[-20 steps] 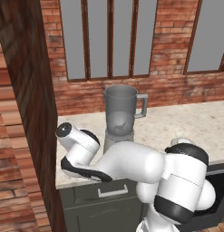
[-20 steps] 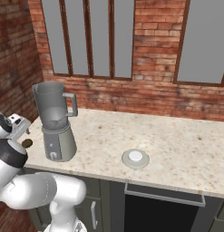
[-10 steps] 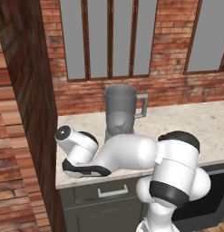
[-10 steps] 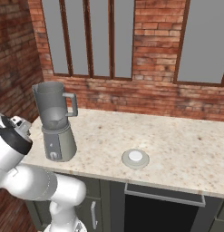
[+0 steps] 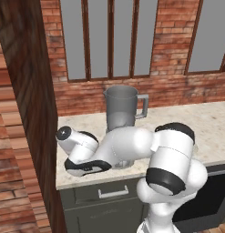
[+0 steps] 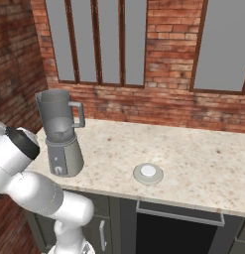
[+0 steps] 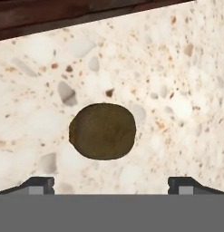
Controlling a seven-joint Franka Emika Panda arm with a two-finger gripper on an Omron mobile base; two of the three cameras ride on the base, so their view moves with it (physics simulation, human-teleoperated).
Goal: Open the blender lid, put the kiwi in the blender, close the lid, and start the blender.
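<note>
Kiwi (image 7: 102,131) lies on the speckled counter (image 7: 177,90), centre of the hand view, just above the two finger tips (image 7: 40,185) at the bottom edge and between their lines. Its long axis runs left-right across the frame, roughly along the finger gap. Gripper (image 7: 111,186) is spread wide, holding nothing. Blender (image 6: 62,134) stands lidless at left of the right base view; blender lid (image 6: 148,173) sits mid-counter. Judgement: straight descent should straddle the fruit.
</note>
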